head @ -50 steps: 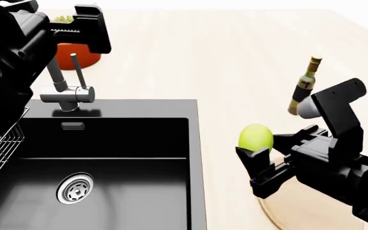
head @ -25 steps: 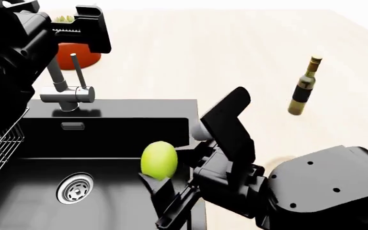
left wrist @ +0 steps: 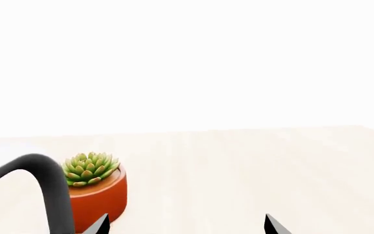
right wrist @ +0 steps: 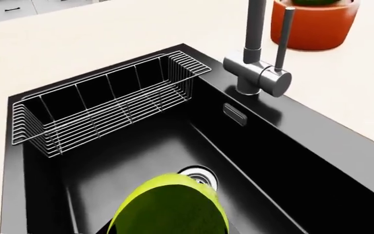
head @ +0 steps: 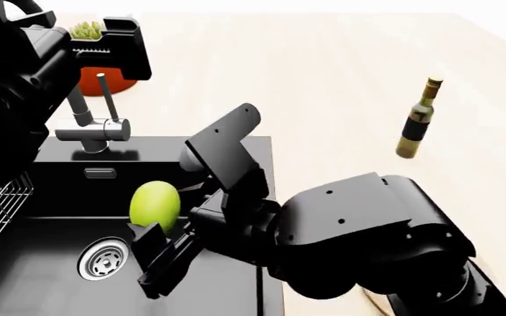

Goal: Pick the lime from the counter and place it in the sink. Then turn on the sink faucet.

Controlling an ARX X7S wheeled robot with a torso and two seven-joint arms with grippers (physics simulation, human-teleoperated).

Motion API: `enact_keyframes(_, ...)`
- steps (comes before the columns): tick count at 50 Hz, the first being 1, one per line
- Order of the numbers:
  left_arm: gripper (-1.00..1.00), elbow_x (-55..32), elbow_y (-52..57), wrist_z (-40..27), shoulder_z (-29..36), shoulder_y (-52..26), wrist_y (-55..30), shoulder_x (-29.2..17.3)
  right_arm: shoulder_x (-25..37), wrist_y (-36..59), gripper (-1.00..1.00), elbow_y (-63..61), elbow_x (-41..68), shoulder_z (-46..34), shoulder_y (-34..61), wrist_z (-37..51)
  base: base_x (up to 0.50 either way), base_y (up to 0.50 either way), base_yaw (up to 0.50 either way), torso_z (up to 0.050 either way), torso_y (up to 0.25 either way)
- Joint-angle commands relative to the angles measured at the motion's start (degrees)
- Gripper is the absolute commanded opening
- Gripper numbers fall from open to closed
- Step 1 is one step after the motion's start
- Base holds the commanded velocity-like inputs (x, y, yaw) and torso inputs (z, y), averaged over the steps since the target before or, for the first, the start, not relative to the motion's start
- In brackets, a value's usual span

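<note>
The right claw (head: pixel 158 245), clenched on the lime (head: pixel 155 204), has swung in from over the tabletop (head: pixel 341 72) and now hangs above the sink (head: pixel 235 148), close to the steel drain (head: pixel 103 259); letting go looks like the next step. The lime is smooth, oval and yellow-green against the matte black basin, whose wire rack (right wrist: pixel 102 105) lines one side. Farther back, the brushed-metal sink faucet (head: pixel 95 125) stands untouched under the left claw (left wrist: pixel 185 225), whose tips are apart and empty. Beyond sits a spiky succulent (left wrist: pixel 91 168) in a terracotta pot.

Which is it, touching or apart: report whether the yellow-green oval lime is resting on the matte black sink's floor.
Apart. The head view shows the lime held in the right gripper above the sink floor.
</note>
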Motion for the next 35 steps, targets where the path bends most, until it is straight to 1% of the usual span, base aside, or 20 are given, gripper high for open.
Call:
enact_keyframes(1, 1.0, -0.03, 0.14, 0.17, -0.13, 0.55, 0.44, -0.3, -4.56, -1.92, -1.0, 7.33, -7.3, -3.13, 3.57, -3.73, 0.0, 0.0, 0.0, 0.0, 0.0)
enact_keyframes(15, 1.0, 0.44, 0.02, 0.61, 0.15, 0.93, 0.92, -0.34, -5.48, -1.79, -1.0, 11.43, -12.98, -10.41, 3.58, -4.23, 0.0, 0.0, 0.0, 0.0, 0.0)
enact_keyframes(18, 1.0, 0.48, 0.06, 0.65, 0.13, 1.14, 1.05, -0.43, -6.23, -0.43, -1.0, 13.07, -11.56, -10.34, 5.38, -2.5, 0.0, 0.0, 0.0, 0.0, 0.0)
enact_keyframes(21, 1.0, 0.34, 0.21, 0.5, 0.05, 1.24, 1.08, -0.52, -6.21, -0.56, -1.0, 13.79, -12.44, -11.65, 4.9, -2.25, 0.0, 0.0, 0.0, 0.0, 0.0)
enact_keyframes(29, 1.0, 0.47, 0.31, 0.62, 0.12, 1.62, 1.35, -0.64, -7.26, 0.33, -1.0, 15.52, -9.47, -11.07, 7.01, 0.34, 0.0, 0.0, 0.0, 0.0, 0.0)
enact_keyframes(35, 1.0, 0.6, 0.3, 0.68, 0.23, 1.87, 1.46, -0.76, -7.02, 0.97, -1.0, 16.43, -8.36, -12.07, 6.76, 1.02, 0.0, 0.0, 0.0, 0.0, 0.0)
